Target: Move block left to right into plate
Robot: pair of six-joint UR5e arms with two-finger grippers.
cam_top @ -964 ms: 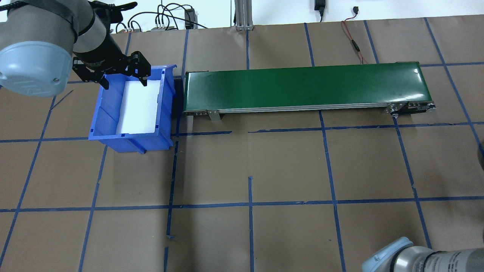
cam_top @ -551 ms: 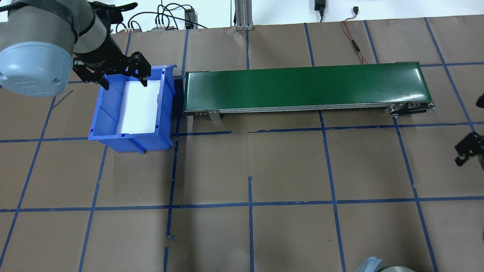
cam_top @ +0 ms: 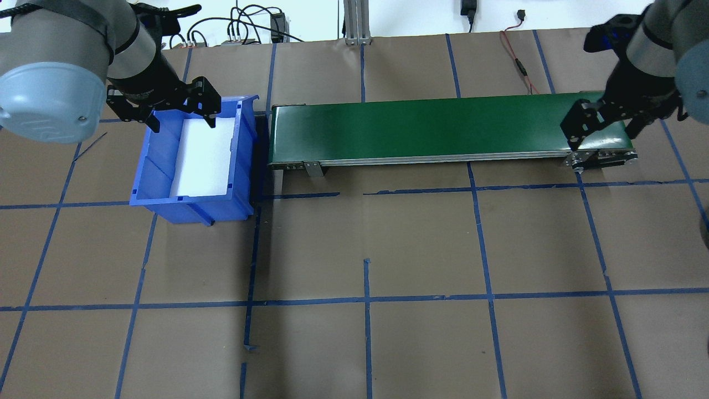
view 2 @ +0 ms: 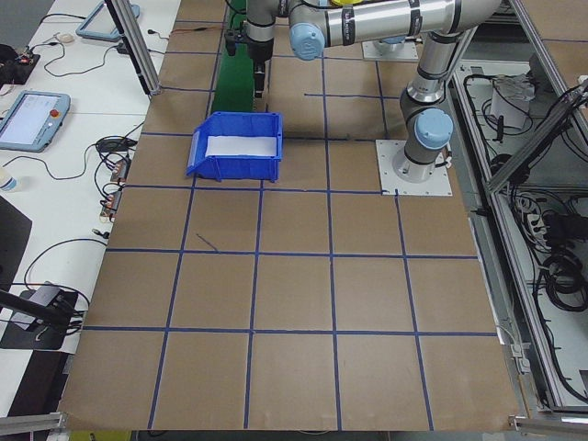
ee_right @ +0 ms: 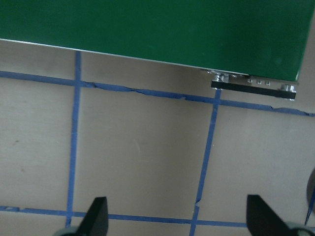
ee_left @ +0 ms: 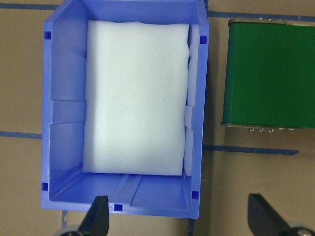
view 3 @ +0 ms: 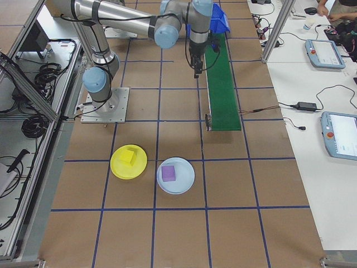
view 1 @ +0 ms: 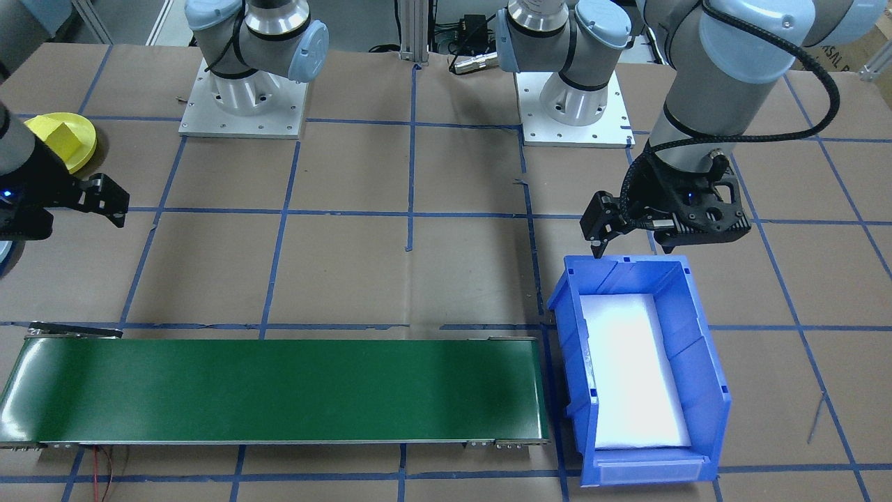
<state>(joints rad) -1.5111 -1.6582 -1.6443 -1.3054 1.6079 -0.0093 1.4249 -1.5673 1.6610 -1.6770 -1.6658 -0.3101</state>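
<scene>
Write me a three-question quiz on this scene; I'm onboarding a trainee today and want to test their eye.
1. True or false: a block lies on the green conveyor belt.
2. What fills the floor of the blue bin?
3. Which holds a yellow block: A) the yellow plate, B) the pale blue plate?

Key:
1. False; the belt is bare.
2. A white foam pad.
3. A; the pale blue plate holds a purple block.

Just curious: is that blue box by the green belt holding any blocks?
No blocks. The blue box holds only a white foam pad lining its floor; the left claw hangs open above its edge.
</scene>
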